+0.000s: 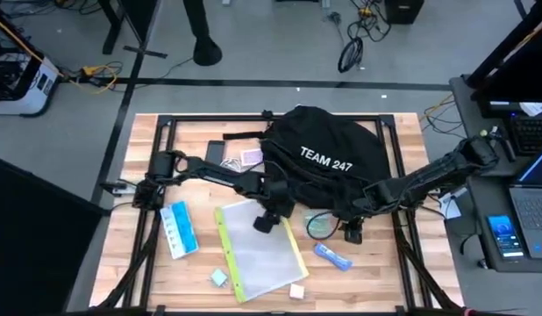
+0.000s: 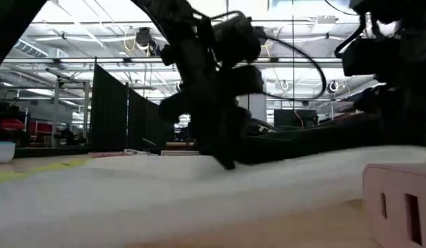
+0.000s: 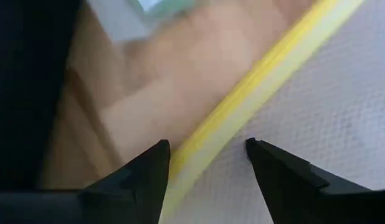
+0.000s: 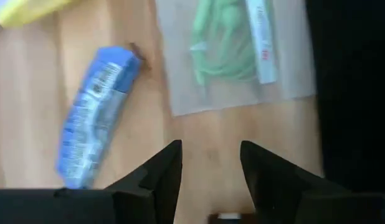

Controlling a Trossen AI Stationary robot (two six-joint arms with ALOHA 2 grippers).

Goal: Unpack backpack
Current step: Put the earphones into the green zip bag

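The black backpack (image 1: 324,162) with white "TEAM 247" lettering lies at the table's far middle. In front of it lies a clear mesh pouch (image 1: 258,250) with a yellow edge (image 3: 242,106). My left gripper (image 3: 208,149) is open, pointing down, with one finger on each side of that yellow edge; it also shows in the high view (image 1: 269,219) and the low view (image 2: 225,157). My right gripper (image 4: 210,158) is open over bare wood, between a blue packet (image 4: 96,118) and a clear bag holding something green (image 4: 233,53). It stands just in front of the backpack (image 1: 353,230). My left gripper comes down from above with its open fingers (image 3: 149,168) astride the pouch's yellow edge (image 3: 199,149), near the pouch's far end. I cannot tell whether the fingertips touch the pouch. The pouch lies flat on the table.
A light blue box (image 1: 177,230) lies at the left. Two small blocks (image 1: 219,277) (image 1: 297,290) sit near the front edge, one also in the low view (image 2: 399,200). A dark phone (image 1: 216,154) and a small card (image 1: 251,157) lie left of the backpack.
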